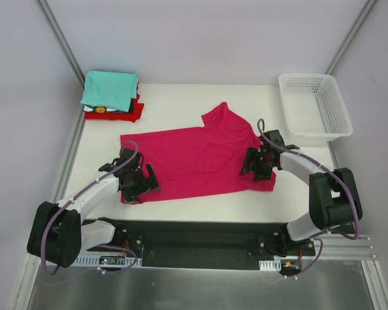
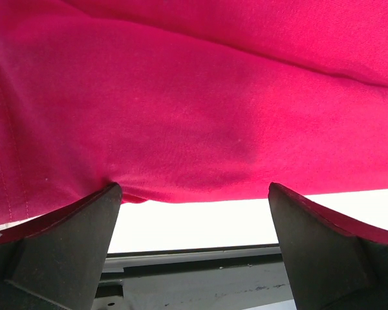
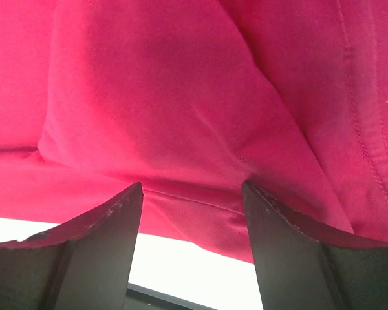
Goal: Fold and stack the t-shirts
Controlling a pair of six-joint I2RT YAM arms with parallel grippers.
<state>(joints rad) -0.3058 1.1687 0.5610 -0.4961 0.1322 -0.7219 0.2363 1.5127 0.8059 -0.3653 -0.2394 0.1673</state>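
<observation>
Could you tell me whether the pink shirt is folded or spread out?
Spread out: the pink shirt lies wide and flat, a sleeve jutting out, far larger than the folded stack at the far left.

- My right gripper (image 3: 191, 188) shows its 2 dark fingers (image 3: 94, 248) at the bottom of the frame, standing apart with a plain gap between them.
- The magenta-pink t-shirt (image 3: 181, 90) fills nearly everything above. Both tips meet its near edge, and that edge crosses the gap, loosely folded.
- 1 stitched seam (image 3: 368, 116) runs down the cloth's right side.
- White table (image 3: 181, 265) shows below the cloth.
</observation>
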